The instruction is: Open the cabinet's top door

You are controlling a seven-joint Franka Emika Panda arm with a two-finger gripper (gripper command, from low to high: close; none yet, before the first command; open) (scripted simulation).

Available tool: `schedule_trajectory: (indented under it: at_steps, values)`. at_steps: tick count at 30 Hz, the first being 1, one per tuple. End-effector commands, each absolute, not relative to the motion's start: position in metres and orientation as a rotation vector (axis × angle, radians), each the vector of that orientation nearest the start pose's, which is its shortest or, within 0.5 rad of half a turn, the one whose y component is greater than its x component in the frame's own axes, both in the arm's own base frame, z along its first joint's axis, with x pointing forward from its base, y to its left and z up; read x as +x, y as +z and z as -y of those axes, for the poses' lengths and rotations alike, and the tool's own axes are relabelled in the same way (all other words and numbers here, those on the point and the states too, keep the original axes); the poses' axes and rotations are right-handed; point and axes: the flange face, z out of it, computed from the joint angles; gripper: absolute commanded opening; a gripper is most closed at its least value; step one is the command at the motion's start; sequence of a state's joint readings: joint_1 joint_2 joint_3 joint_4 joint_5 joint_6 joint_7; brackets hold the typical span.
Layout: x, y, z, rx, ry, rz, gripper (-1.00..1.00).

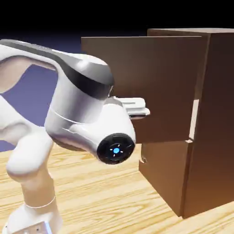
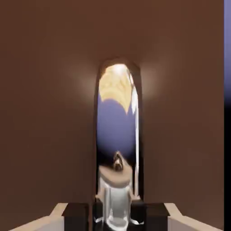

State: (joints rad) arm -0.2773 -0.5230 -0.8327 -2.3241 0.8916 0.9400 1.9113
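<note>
My tool [image 2: 116,212] is gripping the handle [image 2: 118,135] of the top door [image 1: 151,87]; my arm is hiding the grip in the exterior view.

Exterior view: even, soft light from above; white arm [image 1: 68,119] bright, slight sheen on its grey cap. Top door [image 1: 141,87] dim, flat brown; cabinet [image 1: 210,128] side darker. Faint shadow on tabletop [image 1: 100,192] beneath the pincer [image 1: 139,108]. Top band black. Hand view: murky, soft-edged; curved handle [image 2: 118,135] ahead of the pincer mirrors a bright warped reflection, glare near its top.
</note>
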Motion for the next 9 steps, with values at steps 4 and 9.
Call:
schedule_trajectory:
  at_steps: [4, 9]
  values:
    - [0.204, 0.534, 0.289, -0.611, 1.681, -1.766, -1.0]
    - [0.212, 0.534, 0.308, -0.673, 1.723, -1.763, 1.0]
